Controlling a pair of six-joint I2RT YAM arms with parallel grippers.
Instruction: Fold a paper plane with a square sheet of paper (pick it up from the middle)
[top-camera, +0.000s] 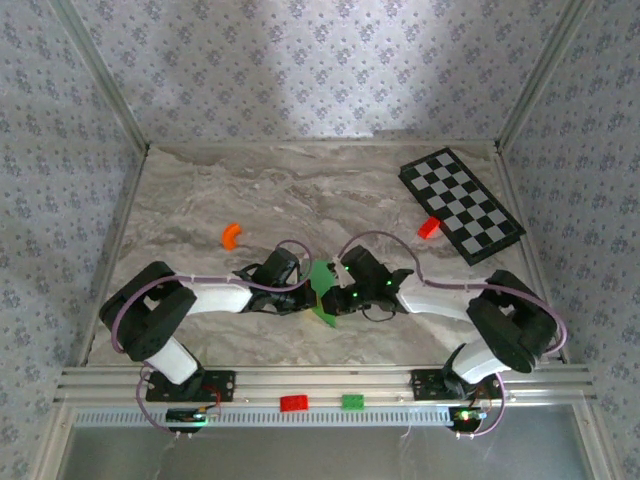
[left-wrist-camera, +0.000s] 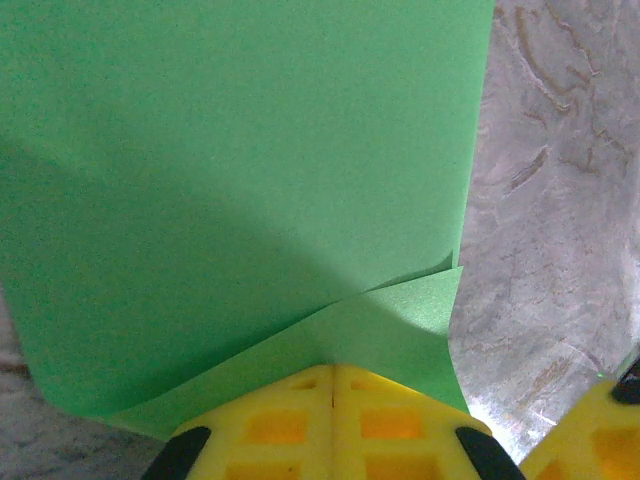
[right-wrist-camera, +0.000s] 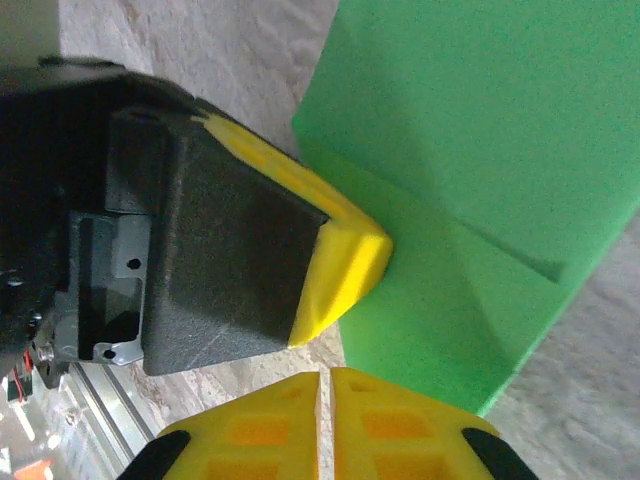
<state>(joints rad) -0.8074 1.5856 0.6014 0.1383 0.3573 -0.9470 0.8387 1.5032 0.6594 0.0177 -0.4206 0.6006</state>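
My left gripper (left-wrist-camera: 332, 375) clamps the folded green paper sheet (left-wrist-camera: 240, 170) just above the tabletop to pin its crease; my right gripper (right-wrist-camera: 325, 378) is closed alongside, its hold unclear.

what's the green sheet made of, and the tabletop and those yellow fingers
The green sheet looks like thin matte paper: it curves softly and holds a sharp folded flap. The tabletop looks like marble-patterned stone or laminate, grey-veined with slight sheen; which one I can't tell. The fingers of the left end effector look like moulded yellow plastic, matte, with recessed pockets.
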